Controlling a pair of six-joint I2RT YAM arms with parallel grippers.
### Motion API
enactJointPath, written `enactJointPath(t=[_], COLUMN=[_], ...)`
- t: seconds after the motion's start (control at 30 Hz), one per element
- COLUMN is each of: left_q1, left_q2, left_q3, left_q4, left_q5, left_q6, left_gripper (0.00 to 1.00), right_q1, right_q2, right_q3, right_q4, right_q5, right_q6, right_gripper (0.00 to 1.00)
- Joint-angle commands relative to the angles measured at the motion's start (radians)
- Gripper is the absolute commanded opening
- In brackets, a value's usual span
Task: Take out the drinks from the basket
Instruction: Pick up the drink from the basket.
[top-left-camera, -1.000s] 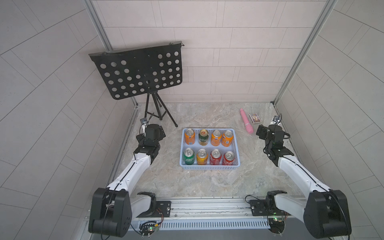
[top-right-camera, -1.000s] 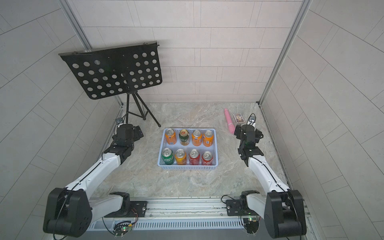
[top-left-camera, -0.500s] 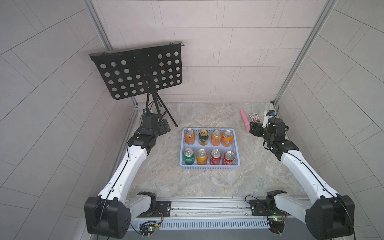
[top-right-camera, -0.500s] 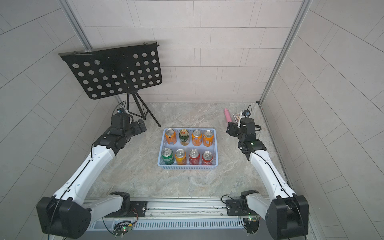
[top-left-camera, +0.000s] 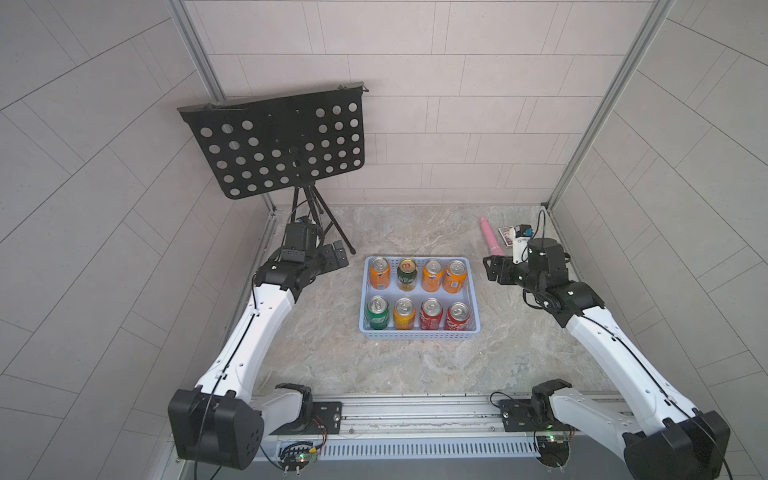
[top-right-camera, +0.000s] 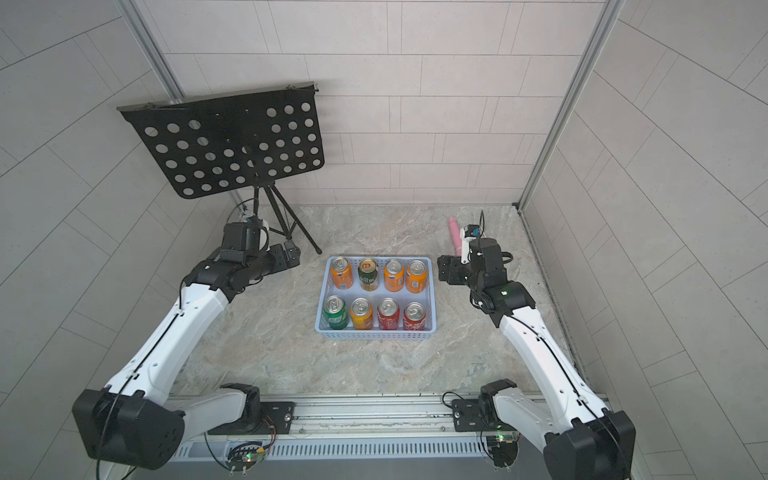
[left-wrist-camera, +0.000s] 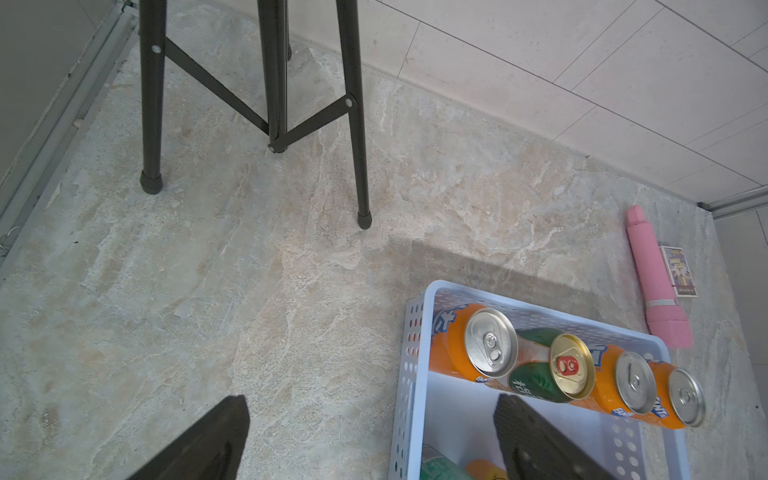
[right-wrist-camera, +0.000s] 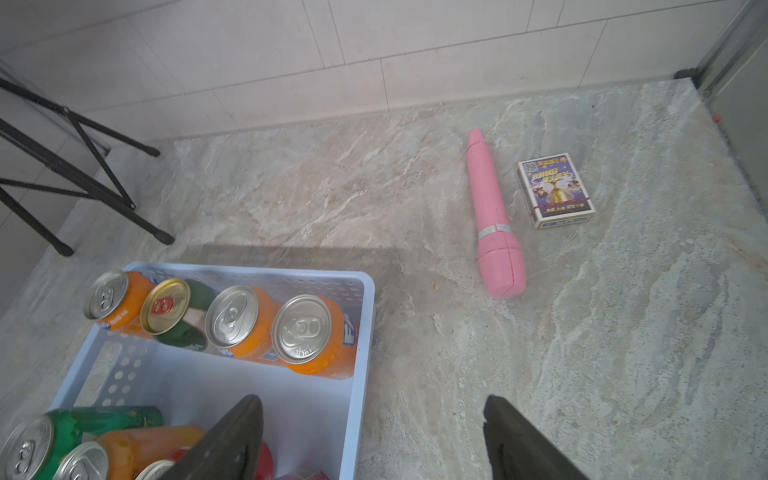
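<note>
All eight drinks (top-left-camera: 432, 276) standing upright in the blue basket (top-left-camera: 419, 335), none out yet

Left end effector (top-left-camera: 336, 258) hovers just off the basket's far-left corner and the right end effector (top-left-camera: 490, 270) just off its far-right corner, both opened up and gripping nothing. A pink tube (right-wrist-camera: 494, 216) and a small card box (right-wrist-camera: 555, 189) lie on the worktop (top-left-camera: 374, 365) beyond the basket's right corner, with a black music stand (top-left-camera: 282, 145) beyond its left.

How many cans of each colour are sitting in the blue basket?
Orange cans: 3
Yellow-orange can: 1
Red cans: 2
Bright green can: 1
Dark green can: 1
Total in the basket: 8
</note>
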Motion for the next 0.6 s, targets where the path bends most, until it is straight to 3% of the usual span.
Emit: enactJointPath(t=[0.0, 0.13, 0.2, 0.27, 0.43, 0.57], left_q1=[-0.001, -0.001, 0.000, -0.001, 0.001, 0.002], left_q2=[0.040, 0.100, 0.131, 0.166, 0.235, 0.251], left_q3=[0.029, 0.073, 0.119, 0.158, 0.156, 0.138], left_q4=[-0.059, -0.048, -0.053, -0.094, -0.085, -0.072], left_q5=[0.063, 0.108, 0.122, 0.061, 0.131, 0.149], left_q6=[0.022, 0.004, 0.056, 0.075, 0.048, 0.010], left_gripper=[1.00, 1.00, 1.00, 1.00, 1.00, 1.00], right_q1=[0.060, 0.160, 0.181, 0.199, 0.203, 0.203], right_q2=[0.039, 0.090, 0.105, 0.107, 0.060, 0.134], right_q3=[0.074, 0.146, 0.175, 0.195, 0.178, 0.259], right_q4=[-0.141, -0.241, -0.283, -0.315, -0.291, -0.417], right_q5=[0.019, 0.079, 0.129, 0.176, 0.142, 0.104], right_q6=[-0.043, -0.127, -0.114, -0.088, -0.072, -0.088], right_gripper=[0.86, 0.87, 0.87, 0.88, 0.87, 0.81])
